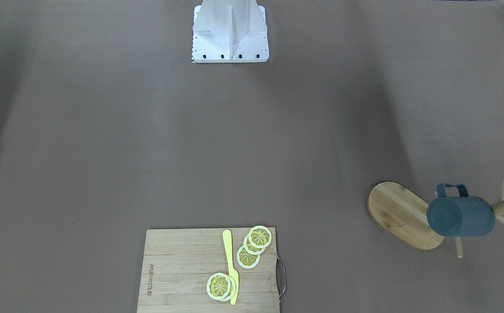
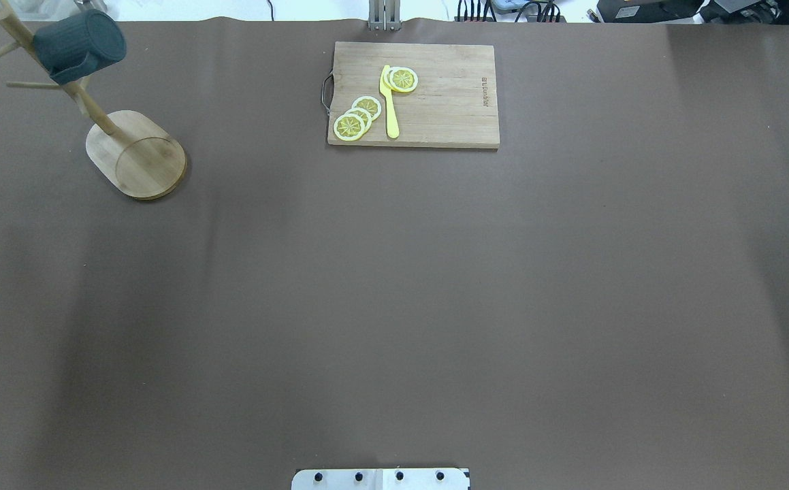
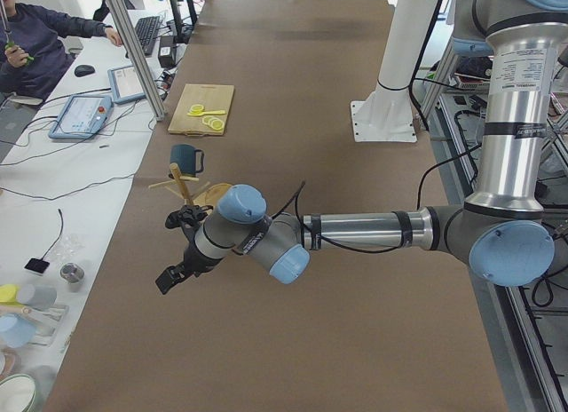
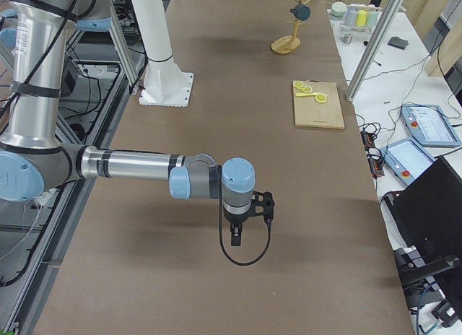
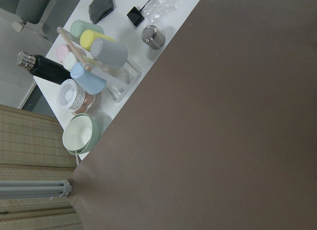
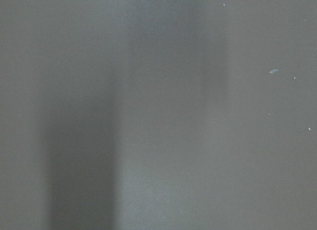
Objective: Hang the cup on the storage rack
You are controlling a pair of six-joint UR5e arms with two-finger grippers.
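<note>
The dark blue-grey cup [image 1: 460,216] sits mouth-first over a peg of the bamboo storage rack [image 1: 402,215], bottom facing outward. It also shows in the overhead view [image 2: 79,44] at the far left, on the rack [image 2: 137,156]. Neither gripper is near it. My left gripper [image 3: 173,274] shows only in the exterior left view, held above the table away from the rack [image 3: 182,183]. My right gripper [image 4: 237,237] shows only in the exterior right view, far from the cup [image 4: 301,12]. I cannot tell whether either is open or shut.
A wooden cutting board [image 2: 435,95] with lemon slices [image 2: 357,119] and a yellow knife [image 2: 389,102] lies at the far middle. The robot's white base [image 1: 230,32] stands at the near edge. Cups and bottles [image 5: 94,56] sit on a side table.
</note>
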